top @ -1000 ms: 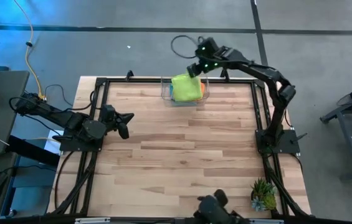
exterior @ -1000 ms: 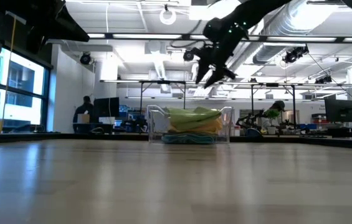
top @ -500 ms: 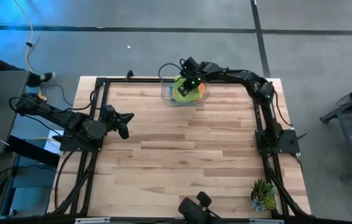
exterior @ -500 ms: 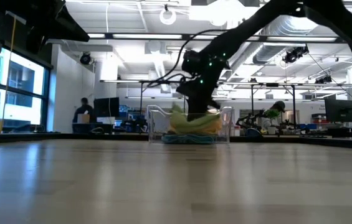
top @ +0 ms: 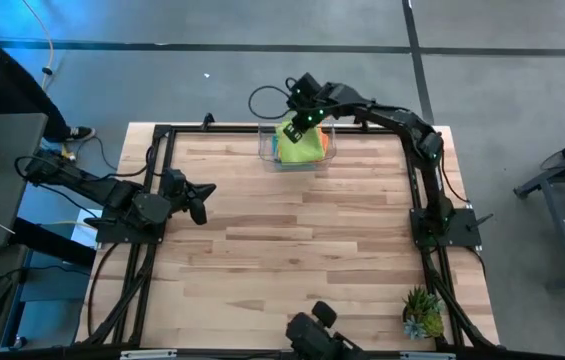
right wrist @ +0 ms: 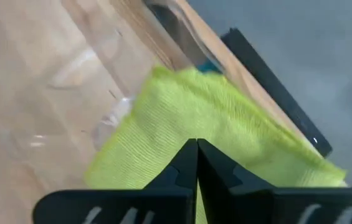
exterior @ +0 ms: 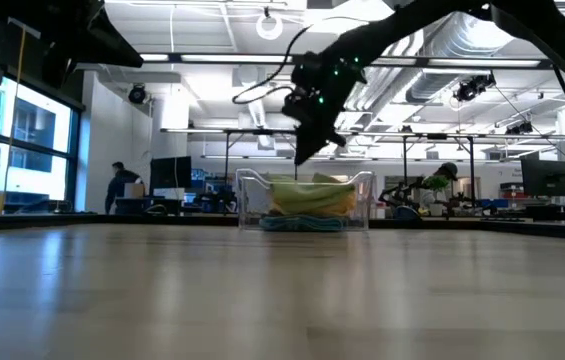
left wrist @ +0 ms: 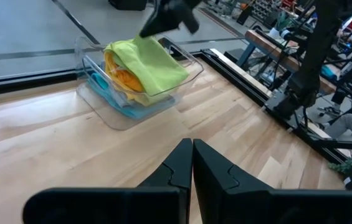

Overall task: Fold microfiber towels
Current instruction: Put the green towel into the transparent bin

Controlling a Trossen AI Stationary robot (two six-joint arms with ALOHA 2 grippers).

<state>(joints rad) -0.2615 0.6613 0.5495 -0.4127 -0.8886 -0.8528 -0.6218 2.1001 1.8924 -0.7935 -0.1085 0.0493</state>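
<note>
High view: the lime green towel (top: 301, 141) tops the stack in the clear bin (top: 265, 152) at twelve o'clock on the desk (top: 292, 250); the right gripper (top: 297, 118) has its jaws shut just above the towel.

Low view: the cloth looks light and limp, so a corner suits.

Left wrist view: the left gripper (left wrist: 192, 154) waits at nine o'clock, jaws closed and empty.

Right wrist view: lime weave lies below the closed, empty fingertips (right wrist: 185, 163).
</note>
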